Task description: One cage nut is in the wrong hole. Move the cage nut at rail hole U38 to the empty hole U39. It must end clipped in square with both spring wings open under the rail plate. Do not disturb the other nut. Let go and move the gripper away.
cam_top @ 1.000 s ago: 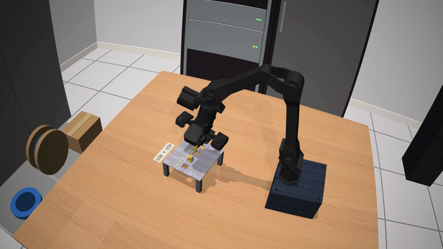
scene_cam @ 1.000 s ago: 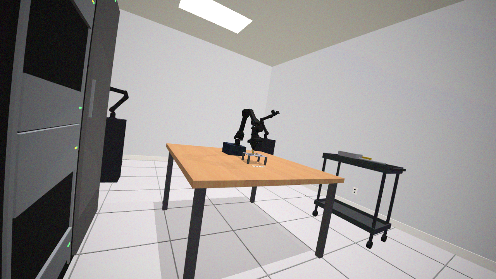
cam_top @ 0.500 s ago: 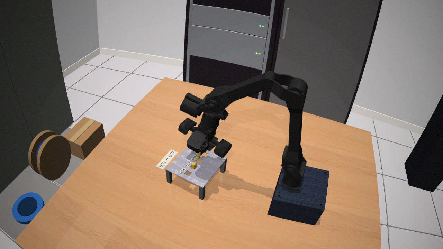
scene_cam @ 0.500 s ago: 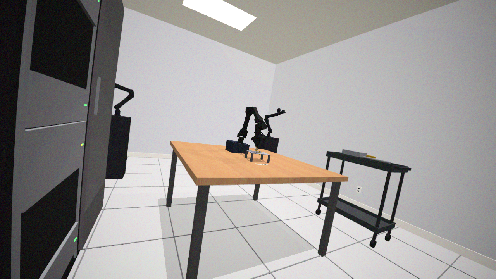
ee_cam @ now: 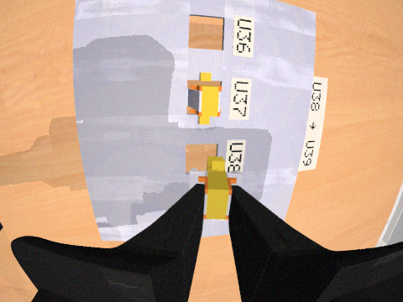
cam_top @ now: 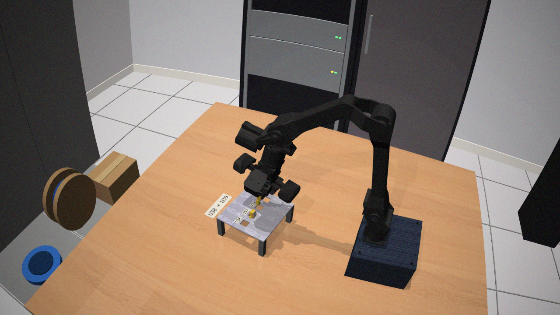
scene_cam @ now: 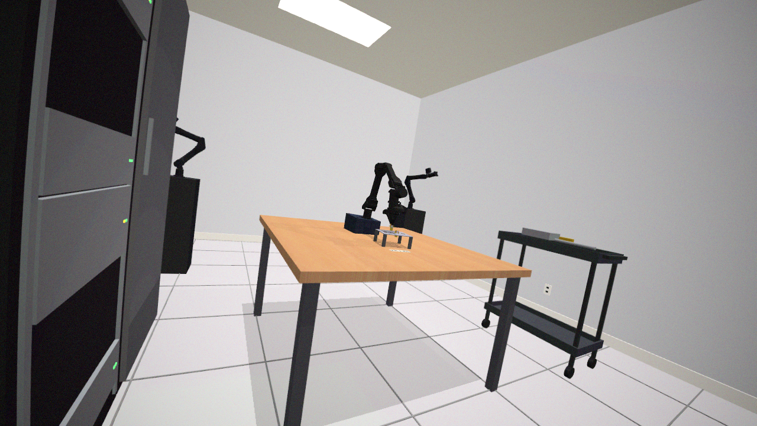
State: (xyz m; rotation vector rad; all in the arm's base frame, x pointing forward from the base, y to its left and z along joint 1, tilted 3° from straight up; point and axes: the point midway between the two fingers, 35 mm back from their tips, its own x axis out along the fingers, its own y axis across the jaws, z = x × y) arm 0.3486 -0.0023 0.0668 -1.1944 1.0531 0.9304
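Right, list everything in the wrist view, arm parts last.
Held nut: one, yellow, between the jaws, above the plate
Other nut: one, yellow, at U37
Plate: one, pale grey-violet, under the held nut
Open holes: two visible, wood showing through, at U36 and U38
Hole labels: three visible, cream, beside U36, U37, U38
Move label: one, cream, beyond the plate's edge
Table: one, wood-brown, beneath
Jaws: one pair, black, shut on the nut

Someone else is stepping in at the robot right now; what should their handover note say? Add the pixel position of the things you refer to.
Gripper (cam_top: pixel 260 197) (scene_cam: pixel 391 225) (ee_cam: pixel 217 193): shut on the cage nut (cam_top: pixel 258 201) (ee_cam: pixel 217 197), above the rail plate (cam_top: pixel 274 220) (scene_cam: pixel 378 231) (ee_cam: pixel 126 96).
Other nut (cam_top: pixel 252 213) (ee_cam: pixel 210 101): at U37.
Done: nut out of U38.
Left: clip it square into U39, check both wings underneath, let go, move away. U39 is hidden in the wrist view.
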